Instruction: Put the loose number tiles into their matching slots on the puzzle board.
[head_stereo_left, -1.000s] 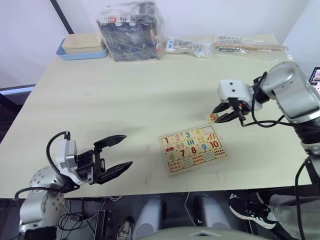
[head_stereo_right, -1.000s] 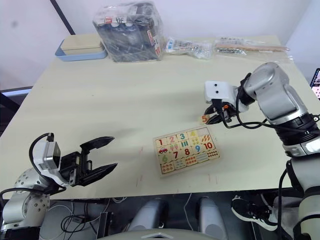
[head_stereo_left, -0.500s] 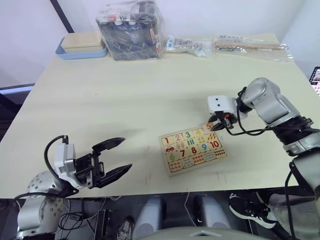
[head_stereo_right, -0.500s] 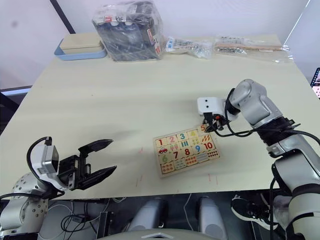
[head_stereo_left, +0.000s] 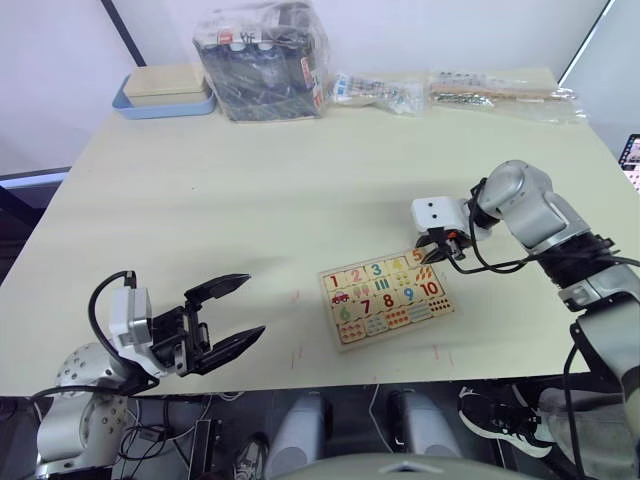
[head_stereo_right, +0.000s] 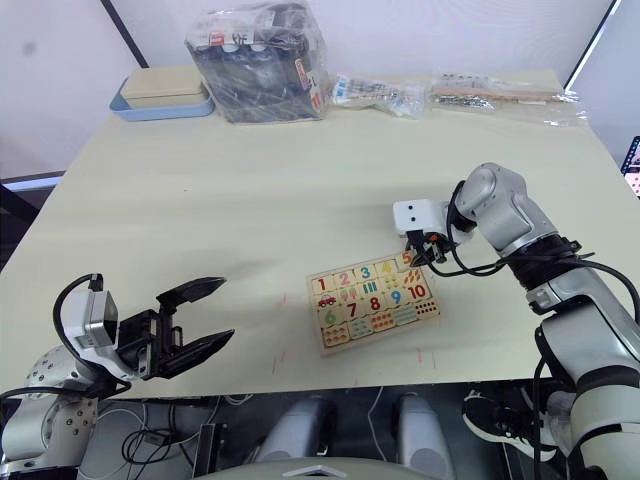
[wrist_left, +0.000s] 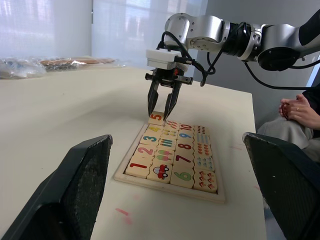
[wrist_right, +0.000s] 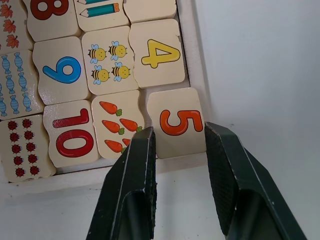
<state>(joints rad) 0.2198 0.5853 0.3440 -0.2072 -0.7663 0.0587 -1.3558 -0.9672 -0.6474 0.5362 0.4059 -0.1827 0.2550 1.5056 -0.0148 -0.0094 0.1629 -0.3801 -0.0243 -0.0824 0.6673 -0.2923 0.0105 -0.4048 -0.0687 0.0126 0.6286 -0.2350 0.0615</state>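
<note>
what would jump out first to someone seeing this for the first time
The right gripper stands out first, poised over the far right corner of the puzzle board, its black fingers straddling the 5 tile, which lies at its corner slot beside the carrots. Next, the left gripper hangs wide open near the table's near left edge, holding nothing. At the far edge sit a plastic-wrapped dark bundle and a blue tray.
</note>
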